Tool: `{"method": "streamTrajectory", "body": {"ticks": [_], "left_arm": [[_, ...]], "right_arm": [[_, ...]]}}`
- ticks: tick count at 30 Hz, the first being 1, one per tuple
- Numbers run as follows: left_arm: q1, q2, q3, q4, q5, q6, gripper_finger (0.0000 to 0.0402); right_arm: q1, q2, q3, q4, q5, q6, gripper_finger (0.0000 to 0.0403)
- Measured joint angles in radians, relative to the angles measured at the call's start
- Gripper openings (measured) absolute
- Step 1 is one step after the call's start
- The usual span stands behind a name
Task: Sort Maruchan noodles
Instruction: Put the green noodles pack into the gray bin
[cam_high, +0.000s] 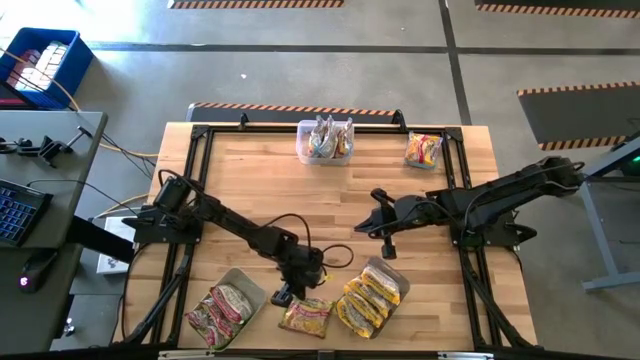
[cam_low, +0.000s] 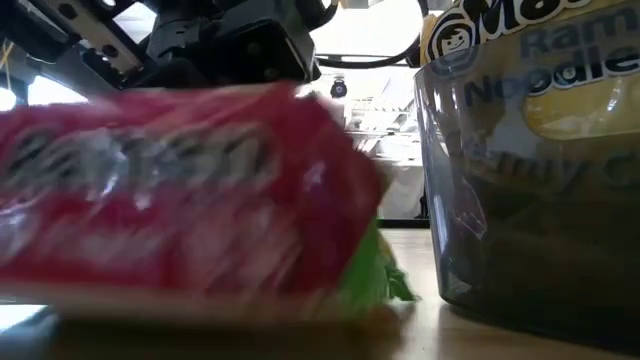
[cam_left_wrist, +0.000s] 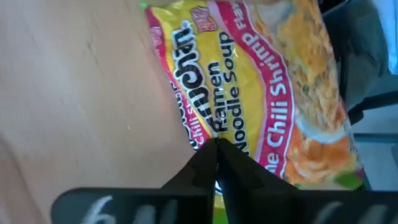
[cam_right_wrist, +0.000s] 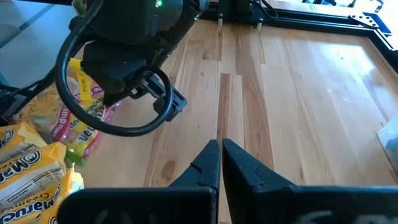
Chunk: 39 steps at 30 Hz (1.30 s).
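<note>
A loose yellow-and-pink Maruchan packet (cam_high: 305, 317) lies near the table's near edge, between two tubs. It fills the left wrist view (cam_left_wrist: 261, 87) and shows as a red blur in the low view (cam_low: 190, 190). My left gripper (cam_high: 287, 294) (cam_left_wrist: 216, 146) is shut at this packet's left edge. My right gripper (cam_high: 386, 247) (cam_right_wrist: 219, 146) is shut, holds nothing and hovers over bare wood mid-table. Another loose packet (cam_high: 422, 150) lies flat by the far right corner. My left gripper pinches the loose packet by its yellow side edge (cam_left_wrist: 202, 134) between the two shut fingers, which slant down from the table's left and far side. The packet's printed face is up. I cannot tell whether it is lifted or still on the wood.
A clear tub with pink packets (cam_high: 226, 310) stands near left, a tub with yellow packets (cam_high: 372, 298) (cam_right_wrist: 31, 174) near right, and a tub with silver-green packets (cam_high: 325, 140) at the far edge. A black metal frame (cam_high: 200, 135) rims the table. Bare wood lies mid-table.
</note>
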Motion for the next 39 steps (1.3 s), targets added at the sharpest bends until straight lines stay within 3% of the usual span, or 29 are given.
{"method": "streamTrajectory", "body": {"ticks": [10, 19, 25, 32, 39], "left_arm": [[0.008, -0.135, -0.003, -0.221, -0.193, 0.038, 0.0000], [0.010, -0.250, -0.003, -0.301, -0.389, 0.038, 0.0000], [0.010, -0.298, -0.003, -0.325, -0.481, 0.032, 0.0000], [0.010, -0.322, -0.002, -0.377, -0.580, -0.001, 0.0000], [0.000, -0.328, -0.002, -0.427, -0.657, -0.058, 0.0000]], "right_arm": [[-0.001, 0.000, 0.000, -0.002, 0.057, -0.033, 0.0000], [-0.021, 0.016, 0.000, 0.048, 0.088, 0.016, 0.0000], [-0.027, 0.160, 0.001, 0.181, 0.088, 0.090, 0.0000], [-0.050, 0.378, 0.001, 0.397, -0.008, 0.262, 0.0000], [-0.053, 0.413, 0.000, 0.417, -0.012, 0.279, 0.0000]]}}
